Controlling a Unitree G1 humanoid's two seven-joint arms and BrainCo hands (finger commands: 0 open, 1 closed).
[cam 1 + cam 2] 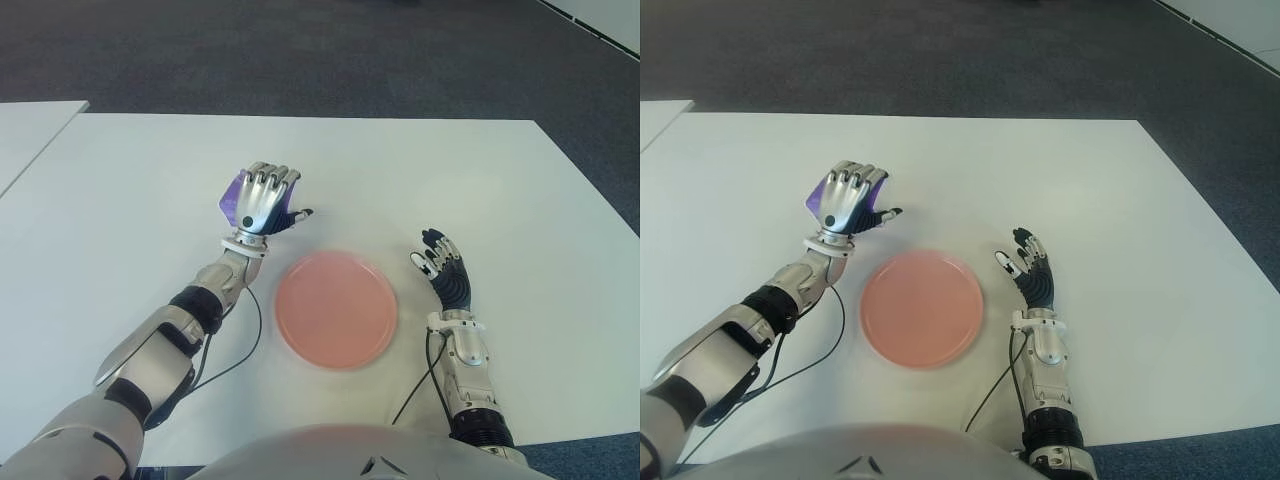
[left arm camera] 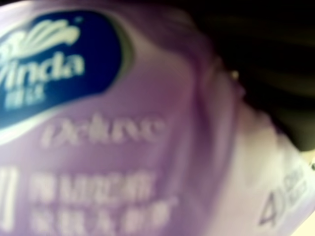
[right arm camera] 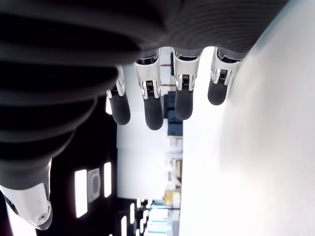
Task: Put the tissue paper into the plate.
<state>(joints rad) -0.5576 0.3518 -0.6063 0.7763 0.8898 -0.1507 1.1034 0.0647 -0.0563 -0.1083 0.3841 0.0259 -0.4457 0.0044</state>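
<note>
Grasp made: left hand (image 1: 262,200) curled around purple Vinda tissue pack (image 1: 238,196), pink plate (image 1: 335,309) just beside its wrist. Next: carry over plate, release. Right hand (image 1: 445,270) open, empty, to the plate's right.

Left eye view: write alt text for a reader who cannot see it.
The robot's left hand grips a purple tissue pack above a white table, just beyond an empty pink plate. The right hand shows open, right of the plate.
</note>
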